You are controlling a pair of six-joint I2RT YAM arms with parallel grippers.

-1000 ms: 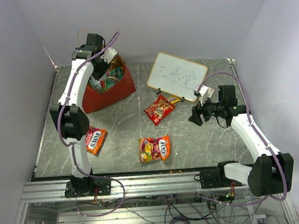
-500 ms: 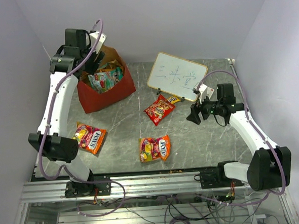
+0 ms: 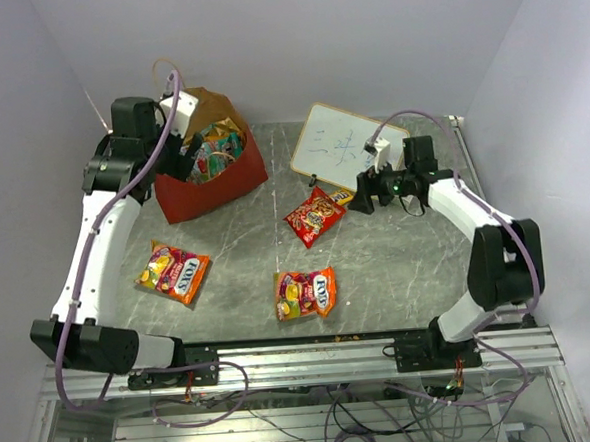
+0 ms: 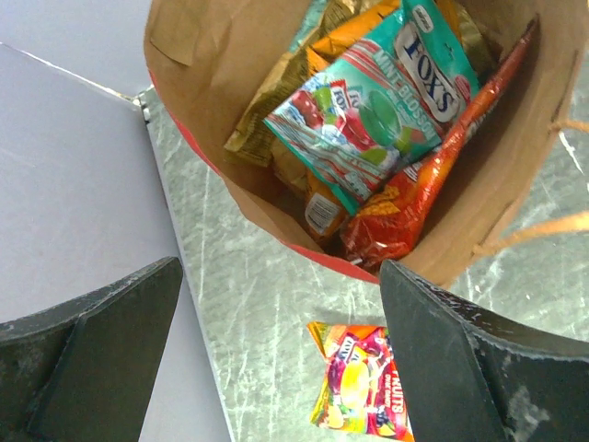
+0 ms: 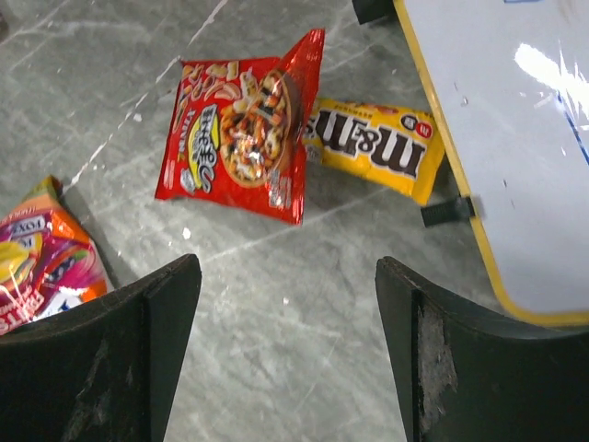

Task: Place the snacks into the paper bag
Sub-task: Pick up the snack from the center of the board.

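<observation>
The paper bag (image 3: 234, 175), red outside and brown inside (image 4: 515, 175), stands at the back left with a teal Fox's pack (image 4: 377, 101) and orange chip bags (image 4: 419, 198) in it. My left gripper (image 3: 169, 154) hangs open and empty (image 4: 281, 308) above the bag's left rim. On the table lie four snacks. One is a red packet (image 3: 315, 218) (image 5: 241, 138). Another is a yellow M&M's pack (image 3: 344, 195) (image 5: 373, 147). The others are two orange Fox's packs (image 3: 305, 292) (image 3: 174, 272). My right gripper (image 3: 359, 199) is open (image 5: 287, 308) just right of the red packet.
A whiteboard (image 3: 349, 150) with writing leans at the back right, its yellow edge (image 5: 460, 193) right next to the M&M's pack. The enclosure's walls stand close behind the bag and along the left table edge (image 4: 184, 276).
My left gripper has opened wide and lifted back out of the bag toward the left. The right arm has swung back and left, toward the red packet and M&M's pack.
</observation>
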